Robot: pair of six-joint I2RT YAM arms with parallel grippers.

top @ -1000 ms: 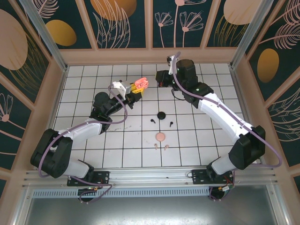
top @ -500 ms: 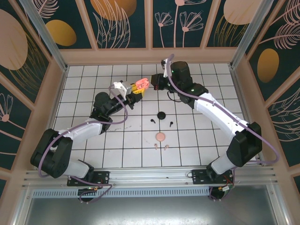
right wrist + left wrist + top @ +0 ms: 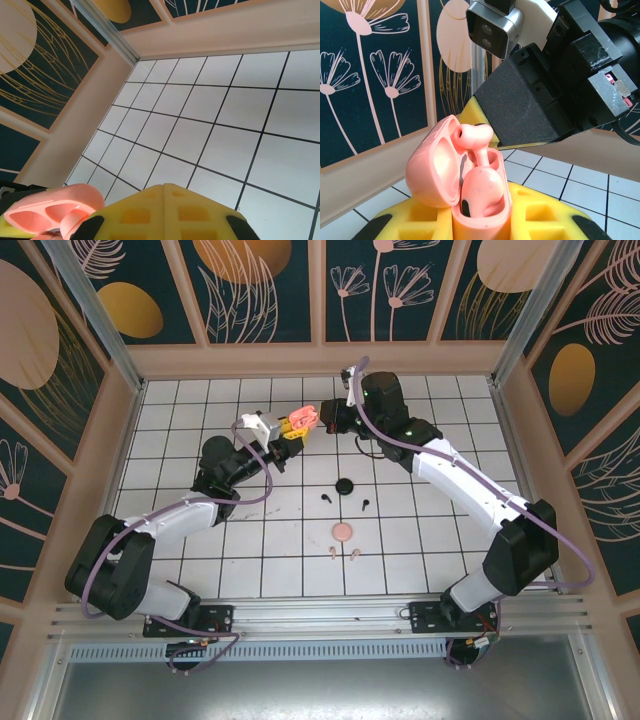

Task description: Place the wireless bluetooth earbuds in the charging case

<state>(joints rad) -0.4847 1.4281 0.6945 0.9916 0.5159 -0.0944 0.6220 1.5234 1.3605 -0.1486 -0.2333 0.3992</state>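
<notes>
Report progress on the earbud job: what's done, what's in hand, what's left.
Done: one pink earbud sits in the open pink case. In hand: the left gripper holds that case; a second pink earbud stands half in, under the shut right gripper. Left: two black earbuds and two pink earbuds lie loose on the tiles.

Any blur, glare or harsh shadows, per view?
Left wrist: open pale pink plastic charging case sharp, soft sheen, no glare. Top external: even light, faint shadows, tiny black stemmed earbuds barely resolved. Right wrist: white tiled floor crisp.
</notes>
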